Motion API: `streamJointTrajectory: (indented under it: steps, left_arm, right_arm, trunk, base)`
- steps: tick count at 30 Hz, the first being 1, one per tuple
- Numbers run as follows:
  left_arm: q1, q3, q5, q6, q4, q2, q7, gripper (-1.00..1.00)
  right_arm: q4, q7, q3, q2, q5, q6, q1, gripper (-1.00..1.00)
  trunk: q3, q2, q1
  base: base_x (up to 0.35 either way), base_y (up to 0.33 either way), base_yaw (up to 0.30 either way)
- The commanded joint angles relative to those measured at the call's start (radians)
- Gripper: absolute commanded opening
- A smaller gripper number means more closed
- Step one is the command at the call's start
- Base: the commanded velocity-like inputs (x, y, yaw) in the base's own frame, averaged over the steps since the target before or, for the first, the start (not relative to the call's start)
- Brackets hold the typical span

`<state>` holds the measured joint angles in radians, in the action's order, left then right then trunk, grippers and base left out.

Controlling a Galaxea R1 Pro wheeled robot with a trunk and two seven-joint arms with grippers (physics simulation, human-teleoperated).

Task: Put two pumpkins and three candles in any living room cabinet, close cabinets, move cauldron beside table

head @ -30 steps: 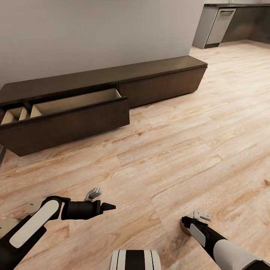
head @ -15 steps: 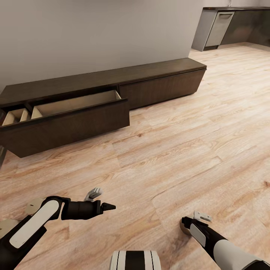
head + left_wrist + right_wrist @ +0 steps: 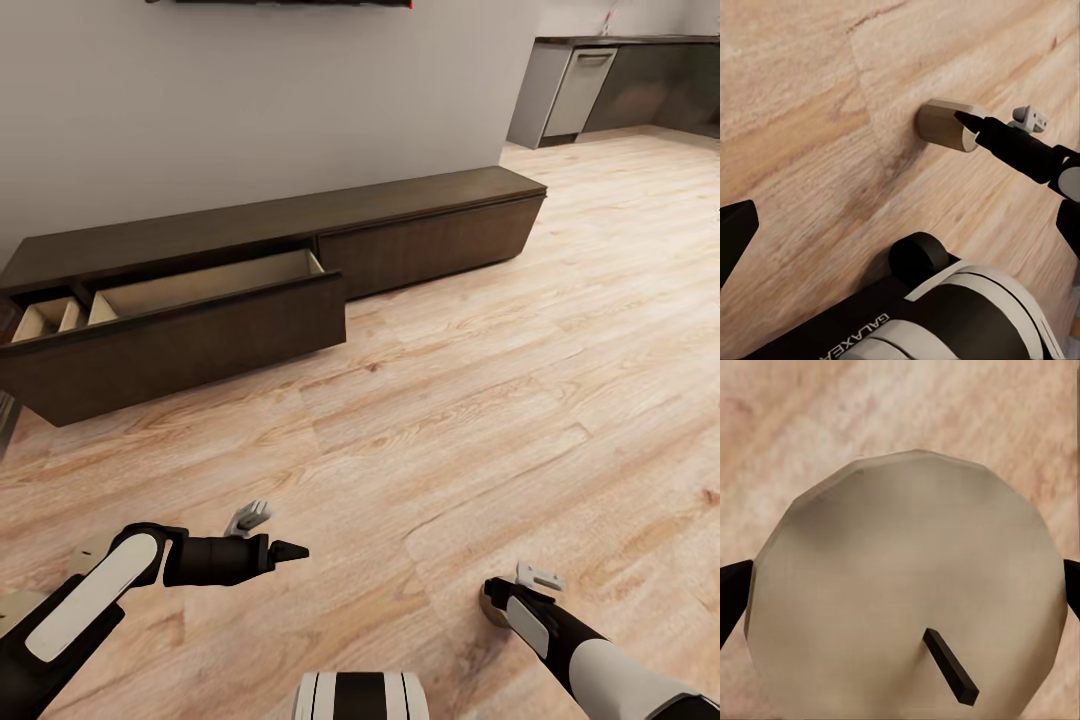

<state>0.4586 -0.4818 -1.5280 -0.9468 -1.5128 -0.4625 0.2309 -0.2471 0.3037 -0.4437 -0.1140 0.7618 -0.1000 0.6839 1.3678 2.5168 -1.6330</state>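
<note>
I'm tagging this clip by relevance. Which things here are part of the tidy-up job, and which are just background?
Part of the job:
- candle, in the right gripper
- cabinet, one drawer open

Background:
- kitchen units
- wood floor
- left gripper, empty

It's a home, the living rm. Light wood plank floor (image 3: 480,400), plain grey wall (image 3: 250,110), long low dark-brown cabinet (image 3: 430,230) w/ one drawer (image 3: 200,300) pulled out. Far back there's a kitchen w/ dark cupboards (image 3: 650,80).
</note>
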Motion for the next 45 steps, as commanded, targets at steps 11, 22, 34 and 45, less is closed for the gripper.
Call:
streamJointTrajectory:
  steps: [11, 22, 34, 45]
  left_arm:
    - [0.000, 0.006, 0.012, 0.005, 0.005, 0.001, 0.060, 1.00]
    - [0.001, 0.053, 0.099, 0.069, 0.038, 0.010, 0.303, 1.00]
    - [0.002, 0.066, 0.140, 0.072, 0.064, 0.025, 0.312, 1.00]
    - [0.002, 0.091, 0.269, 0.084, 0.093, 0.044, 0.334, 1.00]
  right_arm:
    - [-0.004, 0.009, -0.009, 0.002, 0.007, -0.010, 0.000, -1.00]
    - [-0.127, 0.049, -0.006, 0.004, 0.010, -0.166, -0.001, -1.00]
    - [-0.942, 0.479, 0.000, -0.004, 0.081, -0.492, -0.018, -1.00]
    - [-1.043, 0.519, 0.001, -0.004, 0.207, -0.604, -0.018, -1.00]
  trunk:
    - [-0.042, -0.002, 0.005]
    - [-0.084, -0.005, 0.010]
    - [-0.131, -0.008, 0.015]
    - [-0.173, -0.010, 0.020]
  base:
    - [0.000, 0.000, 0.000]
    - [0.000, 0.000, 0.000]
    - [0.000, 0.000, 0.000]
    - [0.000, 0.000, 0.000]
